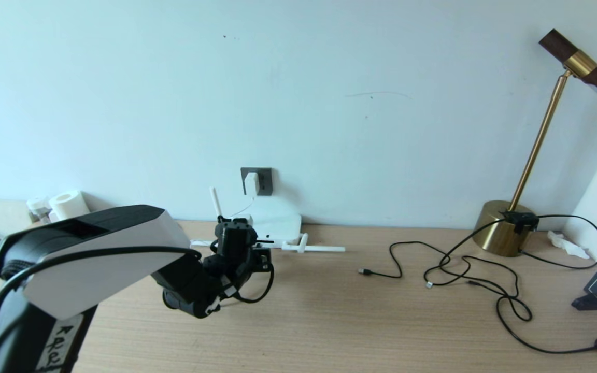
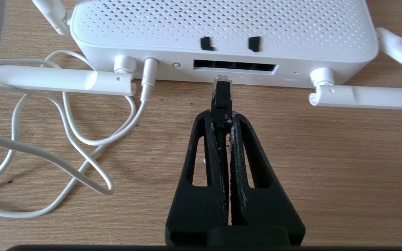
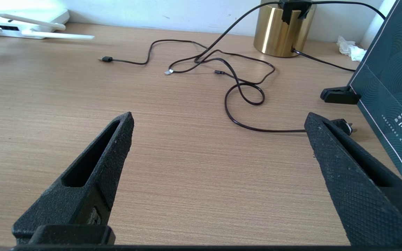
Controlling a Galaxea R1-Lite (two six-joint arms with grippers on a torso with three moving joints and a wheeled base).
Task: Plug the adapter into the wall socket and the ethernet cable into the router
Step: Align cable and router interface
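Note:
The white adapter (image 1: 251, 183) sits in the dark grey wall socket (image 1: 263, 181) on the wall. Below it the router (image 1: 276, 225) lies flat, most of its antennas spread on the desk. My left gripper (image 2: 221, 116) is shut on the ethernet cable's plug (image 2: 222, 94), whose clear tip is just in front of the router's (image 2: 222, 28) dark port slot (image 2: 235, 66). My own black wire loops down under my left gripper (image 1: 236, 243). My right gripper (image 3: 218, 118) is open above bare desk, with nothing between its fingers.
The thin white cord (image 2: 82, 139) coils on the desk beside the router. Thin black cables (image 1: 464, 274) sprawl at the right near a brass lamp base (image 1: 500, 228). A dark box (image 3: 389, 87) stands at the far right. A paper roll (image 1: 68, 204) is at the back left.

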